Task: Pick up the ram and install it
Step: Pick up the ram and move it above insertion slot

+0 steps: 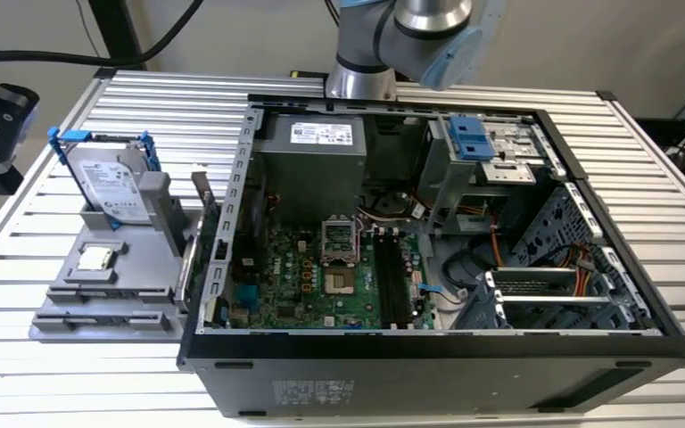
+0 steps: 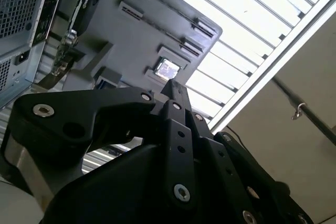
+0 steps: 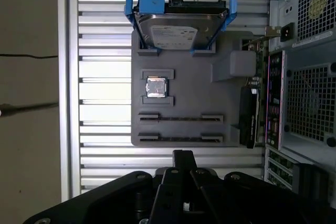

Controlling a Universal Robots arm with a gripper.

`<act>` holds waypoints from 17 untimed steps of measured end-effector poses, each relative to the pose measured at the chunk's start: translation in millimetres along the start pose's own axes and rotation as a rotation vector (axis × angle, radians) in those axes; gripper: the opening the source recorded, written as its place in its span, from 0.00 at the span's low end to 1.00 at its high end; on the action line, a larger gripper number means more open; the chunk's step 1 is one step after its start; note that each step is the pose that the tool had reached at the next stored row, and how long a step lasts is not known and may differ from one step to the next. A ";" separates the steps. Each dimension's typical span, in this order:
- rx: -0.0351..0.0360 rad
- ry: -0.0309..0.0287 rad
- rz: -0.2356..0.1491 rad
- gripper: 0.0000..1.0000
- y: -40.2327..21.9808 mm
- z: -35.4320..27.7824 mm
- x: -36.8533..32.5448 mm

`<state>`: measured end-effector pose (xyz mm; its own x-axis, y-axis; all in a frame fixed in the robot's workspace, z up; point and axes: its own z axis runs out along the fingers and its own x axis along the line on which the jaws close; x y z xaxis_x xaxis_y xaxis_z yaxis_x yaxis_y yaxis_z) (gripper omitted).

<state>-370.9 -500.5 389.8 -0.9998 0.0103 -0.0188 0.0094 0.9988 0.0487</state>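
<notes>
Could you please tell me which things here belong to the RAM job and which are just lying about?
Job: black robot gripper; long black plastic memory slots; green motherboard.
Lying about: silver hard drive in blue frame; square silver processor chip.

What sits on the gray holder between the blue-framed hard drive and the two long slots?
A square silver chip sits there in its own pocket of the gray holder, as the first wrist view shows.

Gripper facing downward, jaws pressed together, holding nothing
</notes>
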 end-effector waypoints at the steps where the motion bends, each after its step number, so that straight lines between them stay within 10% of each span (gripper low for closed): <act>1: 0.0000 0.0000 0.000 0.00 0.0 0.0 0.0; 17: -0.0011 0.0025 -0.054 0.00 0.0 0.2 0.1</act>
<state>-371.0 -500.5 389.7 -0.9989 -0.0435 -0.0189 -0.0444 0.9978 0.0488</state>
